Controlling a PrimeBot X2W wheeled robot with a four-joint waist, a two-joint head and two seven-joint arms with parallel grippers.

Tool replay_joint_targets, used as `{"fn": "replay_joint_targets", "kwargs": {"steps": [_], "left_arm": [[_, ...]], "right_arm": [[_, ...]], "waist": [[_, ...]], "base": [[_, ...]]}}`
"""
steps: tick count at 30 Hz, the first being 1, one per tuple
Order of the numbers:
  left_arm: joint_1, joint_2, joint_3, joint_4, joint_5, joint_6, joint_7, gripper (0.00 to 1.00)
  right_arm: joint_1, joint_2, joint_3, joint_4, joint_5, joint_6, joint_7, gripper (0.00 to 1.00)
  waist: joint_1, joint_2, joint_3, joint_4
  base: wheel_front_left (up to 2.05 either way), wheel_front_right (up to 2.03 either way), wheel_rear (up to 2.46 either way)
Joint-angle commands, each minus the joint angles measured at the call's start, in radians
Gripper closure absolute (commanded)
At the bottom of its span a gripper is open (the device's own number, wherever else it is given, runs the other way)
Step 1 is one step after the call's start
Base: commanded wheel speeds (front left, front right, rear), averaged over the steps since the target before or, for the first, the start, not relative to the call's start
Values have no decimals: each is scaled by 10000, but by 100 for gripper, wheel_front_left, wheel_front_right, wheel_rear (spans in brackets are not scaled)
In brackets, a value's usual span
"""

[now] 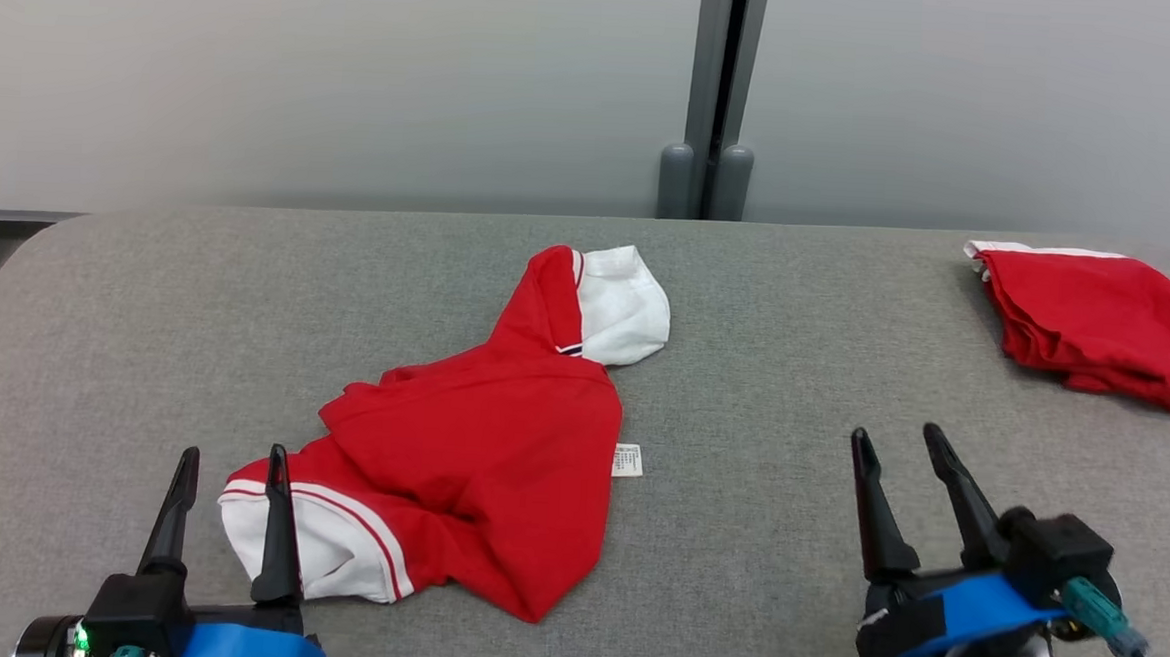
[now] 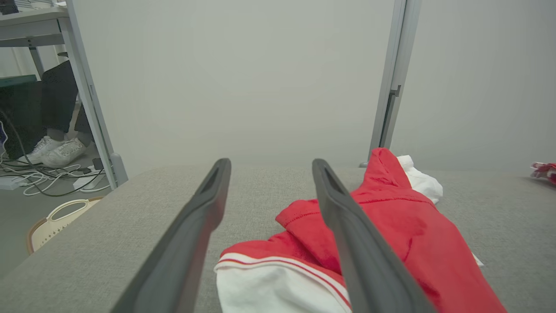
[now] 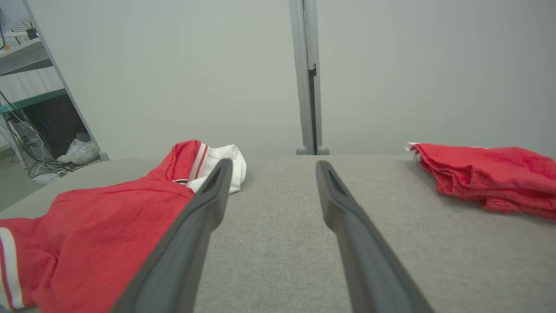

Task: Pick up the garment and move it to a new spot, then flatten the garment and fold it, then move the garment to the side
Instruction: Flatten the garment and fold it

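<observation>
Crumpled garment [image 1: 479, 443], long axis near-left to far-right

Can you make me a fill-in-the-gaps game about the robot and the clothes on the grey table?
1. The crumpled garment in the middle of the table is red and ____.
2. The other red garment lies at the table's far ____ corner.
3. The left gripper and the right gripper hold nothing; both are ____.

Missing words: white; right; open.
</observation>
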Motion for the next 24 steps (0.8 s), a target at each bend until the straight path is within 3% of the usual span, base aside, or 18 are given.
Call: {"fn": "replay_joint_targets", "kwargs": {"steps": [1,9,24], "left_arm": [[-247,-5,58,17,15,-72,-26,0],[-638,-195,13,216,115,-352,-26,0],[-1524,-351,-487,506,12,-541,-26,0]], "right_arm": [[-345,2,154,105,-112,5,62,0],[-2709,-1,1340,1691,-67,5,428,0],[-5392,-2,2069,6691,245,4,205,0]], "waist": [[0,0,96,160],[0,0,568,1001],[0,0,1731,2369]], "base": [[0,0,0],[0,0,0],[0,0,0]]}}
